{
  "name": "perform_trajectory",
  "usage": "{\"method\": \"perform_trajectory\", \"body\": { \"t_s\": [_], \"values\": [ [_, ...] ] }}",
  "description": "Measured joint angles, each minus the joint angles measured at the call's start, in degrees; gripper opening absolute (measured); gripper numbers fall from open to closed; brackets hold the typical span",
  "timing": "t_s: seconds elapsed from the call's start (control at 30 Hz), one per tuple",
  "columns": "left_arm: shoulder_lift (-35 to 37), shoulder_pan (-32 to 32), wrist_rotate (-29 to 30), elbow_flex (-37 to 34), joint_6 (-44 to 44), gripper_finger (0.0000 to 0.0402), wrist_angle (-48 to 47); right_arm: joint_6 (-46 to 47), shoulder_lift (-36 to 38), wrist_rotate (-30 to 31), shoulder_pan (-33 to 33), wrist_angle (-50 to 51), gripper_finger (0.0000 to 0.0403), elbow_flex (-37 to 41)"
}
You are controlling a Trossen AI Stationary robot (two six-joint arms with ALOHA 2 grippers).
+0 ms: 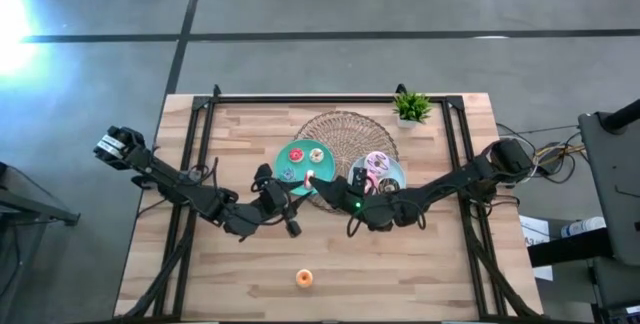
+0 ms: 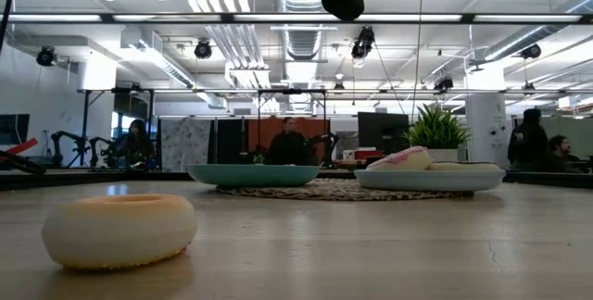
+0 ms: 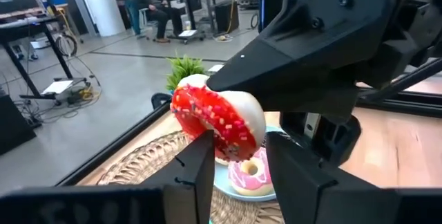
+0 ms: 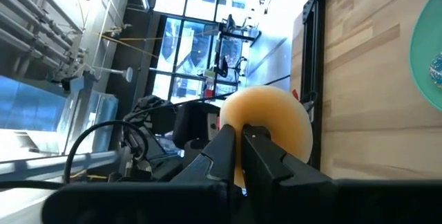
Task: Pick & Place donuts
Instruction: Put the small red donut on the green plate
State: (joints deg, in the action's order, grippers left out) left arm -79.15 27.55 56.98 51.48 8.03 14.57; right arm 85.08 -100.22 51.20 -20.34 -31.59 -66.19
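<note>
My right gripper [image 1: 320,186] is shut on a red-frosted, sprinkled donut [image 3: 217,122] and holds it in the air near the teal plate [image 1: 283,161]. The donut's tan underside [image 4: 273,117] faces the right wrist view. My left gripper [image 3: 238,156] is open, with one finger on each side of the donut's lower edge. An orange donut [image 1: 304,279] lies flat on the table near its near edge. Small donuts lie on the teal plate. A pink donut [image 3: 247,172] and a lilac striped one [image 1: 377,162] lie on the light-blue plate [image 1: 397,176]. My right gripper pinches the red donut's ring between its two fingers [image 4: 224,148], which meet on the tan underside [image 4: 266,128]. The donut is lifted clear of the table and stands on edge, tilted. My left gripper: I cannot tell whether its fingers [image 3: 200,162] touch the donut.
A round woven mat [image 1: 350,129] lies under both plates. A small potted plant [image 1: 411,108] stands at the far right. A dark frame [image 1: 200,124] runs along the table's edges. People sit in the room beyond the table. Bare wood lies around the orange donut [image 2: 120,231].
</note>
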Motion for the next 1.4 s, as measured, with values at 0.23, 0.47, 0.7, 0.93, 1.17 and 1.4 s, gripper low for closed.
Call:
{"method": "perform_trajectory", "body": {
  "t_s": [0.23, 0.47, 0.7, 0.93, 1.17, 1.4],
  "values": [
    [0.0, -1.6, -1.9, 0.6, 0.1, 0.0101, 0.0, 0.2, 0.0, -0.2, 0.0, -0.1, 0.0013, 0.0],
    [0.0, -1.7, -1.6, 0.7, -0.9, 0.0056, -0.7, 0.9, 0.7, -0.6, 0.0, 3.8, 0.0021, 0.0],
    [0.0, -1.7, -1.3, 0.7, -0.9, 0.0004, -2.1, 2.0, 3.0, -0.9, -0.2, 10.5, 0.0103, 0.1],
    [0.1, -2.4, -1.2, 0.7, -2.1, 0.0003, -7.2, -3.6, 7.2, -1.9, -0.4, 15.9, 0.0190, 0.1],
    [-0.1, -4.2, -2.5, -1.2, -1.9, 0.0002, -18.7, -6.0, 16.9, -2.0, -2.5, 34.1, 0.0223, 0.1],
    [-1.1, -10.2, -11.2, -6.8, -2.1, 0.0002, -20.5, -6.9, 23.6, 0.2, -4.8, 43.4, 0.0224, 0.1]
  ]
}}
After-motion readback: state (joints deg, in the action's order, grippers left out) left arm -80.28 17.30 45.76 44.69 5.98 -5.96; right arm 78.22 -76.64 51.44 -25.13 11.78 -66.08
